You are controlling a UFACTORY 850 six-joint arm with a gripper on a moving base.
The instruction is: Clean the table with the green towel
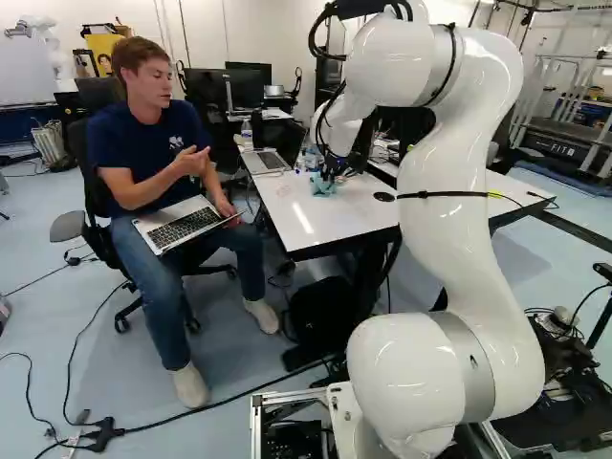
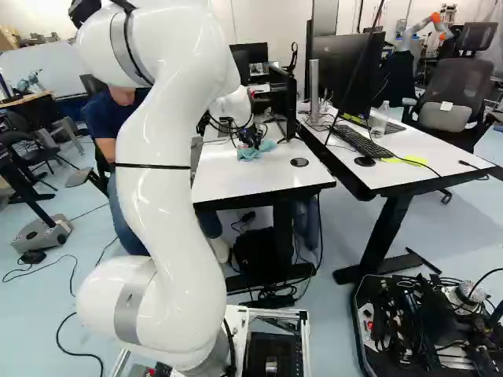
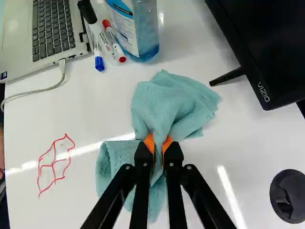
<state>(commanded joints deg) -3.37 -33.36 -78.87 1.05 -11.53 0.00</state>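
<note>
Towel (image 3: 174, 102) lengthwise roughly toward monitor (image 3: 271, 43)

We read "VIZIO" in pale caps on the btm frame of the black monitor (image 3: 267, 47), standing nr the counter's (image 3: 109, 105) right edge as seen from the base. In the left base view we also get "FIT" on a black panel (image 1: 566, 150) well past that edge; rest unclear. Toward the far edge, print on the bottle (image 3: 147, 28) & markers (image 3: 103, 34) is too small for us, ditto the blue sticker on the laptop (image 3: 19, 62) by the left edge.
</note>
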